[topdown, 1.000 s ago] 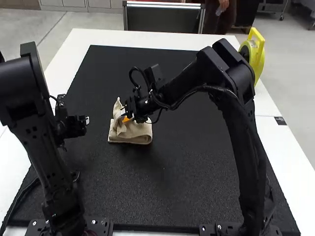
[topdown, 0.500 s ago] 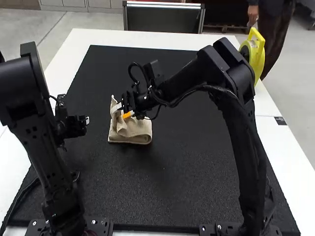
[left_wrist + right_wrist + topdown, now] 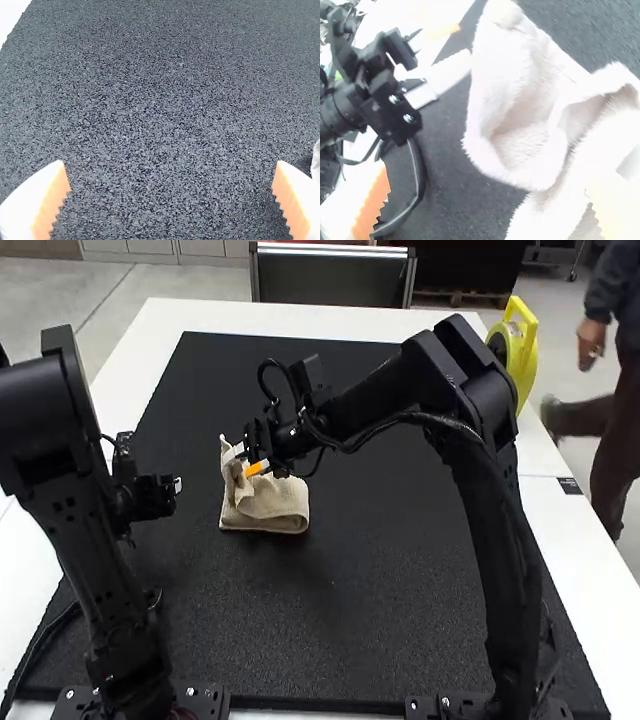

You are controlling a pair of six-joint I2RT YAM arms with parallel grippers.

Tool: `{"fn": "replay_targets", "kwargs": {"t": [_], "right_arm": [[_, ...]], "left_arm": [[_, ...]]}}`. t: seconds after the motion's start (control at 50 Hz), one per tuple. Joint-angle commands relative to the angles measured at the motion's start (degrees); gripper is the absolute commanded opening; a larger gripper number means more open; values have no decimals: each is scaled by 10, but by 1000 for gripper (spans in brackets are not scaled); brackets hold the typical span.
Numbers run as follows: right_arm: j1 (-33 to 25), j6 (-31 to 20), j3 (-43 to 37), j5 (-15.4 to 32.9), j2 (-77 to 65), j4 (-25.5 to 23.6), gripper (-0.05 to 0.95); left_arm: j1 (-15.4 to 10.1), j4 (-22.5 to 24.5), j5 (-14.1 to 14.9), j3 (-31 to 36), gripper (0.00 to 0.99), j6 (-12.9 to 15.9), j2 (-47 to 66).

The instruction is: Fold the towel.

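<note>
towel (image 3: 275, 505): on the black mat (image 3: 400, 540), partly folded into a small bundle, a flap (image 3: 510, 75) standing up on the left arm's side.
right gripper (image 3: 239, 464): fingers spread wide at the flap; whether they touch it i cannot tell, and no firm pinch shows.
left gripper (image 3: 178, 485): fingers wide apart over the mat, nothing held, near the towel.
flap risk: it could topple crooked or spring back, since nothing seems to press it down.
finger risk: a spread finger could snag the loose pile and drag the lower layers open.
arm risk: the grippers could bump if both go for that end.
containers: none in use; the towel sits straight on the mat.
</note>
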Motion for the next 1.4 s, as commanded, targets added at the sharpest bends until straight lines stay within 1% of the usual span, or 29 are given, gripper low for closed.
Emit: {"fn": "replay_targets", "kwargs": {"t": [0.0, 0.42, 0.88, 1.14, 1.24, 1.32, 1.38], "right_arm": [[22, 6, 22, -18, -20, 3, 907], [26, 10, 34, -27, -29, 3, 907], [5, 16, 44, -27, -57, 2, 907], [-16, 12, 32, -27, -62, -27, 900], [-17, 10, 25, -27, -62, -32, 774], [-22, 6, 20, -25, -62, -32, 551], [-25, 6, 14, -24, -62, -32, 430]], "left_arm": [[0, 3, 12, -2, 961, 6, 5], [0, 3, 15, -8, 961, 8, 11], [0, 6, 16, -8, 961, 8, 18], [0, 6, 18, -9, 961, 7, 17], [0, 6, 18, -9, 961, 7, 18], [0, 7, 17, -9, 961, 6, 18], [0, 7, 17, -8, 961, 6, 17]]}}
